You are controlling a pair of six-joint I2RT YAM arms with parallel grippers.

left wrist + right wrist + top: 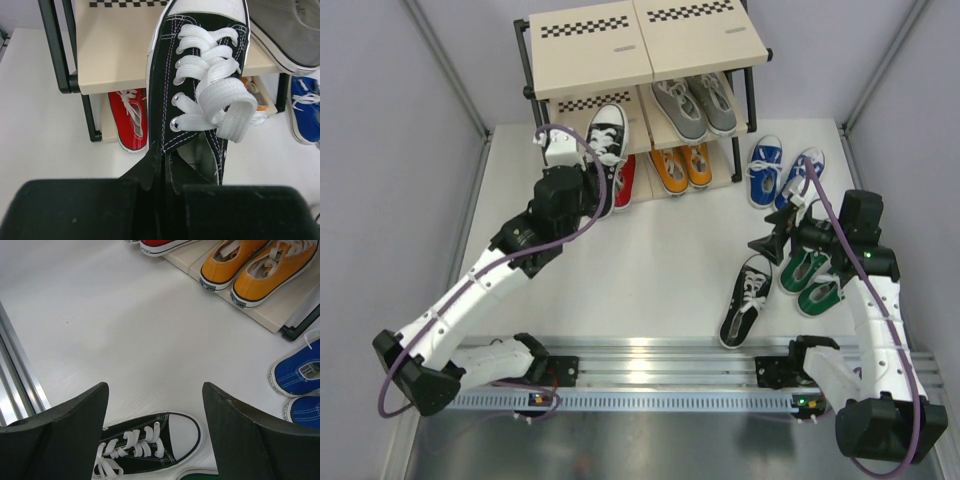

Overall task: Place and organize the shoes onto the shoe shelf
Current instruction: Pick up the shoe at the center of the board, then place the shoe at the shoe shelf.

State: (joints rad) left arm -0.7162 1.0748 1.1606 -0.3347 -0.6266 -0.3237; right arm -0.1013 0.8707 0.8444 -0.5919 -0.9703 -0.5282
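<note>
Left wrist, left tool (162, 170) clamping black shoe (165, 90), right wrist, right tool (155, 390) spread above second shoe (150, 442)

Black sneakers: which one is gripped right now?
The black sneaker at the shoe shelf's middle tier; the left gripper's jaws are shut on its collar. The other black sneaker lies free on the table near the open right gripper.

A white table (650, 270) fills the middle of the frame, boxed in by pale grey walls (380, 150). Metal struts (446, 70) slant at upper left and upper right. A silver rail (670, 352) crosses the bottom.
</note>
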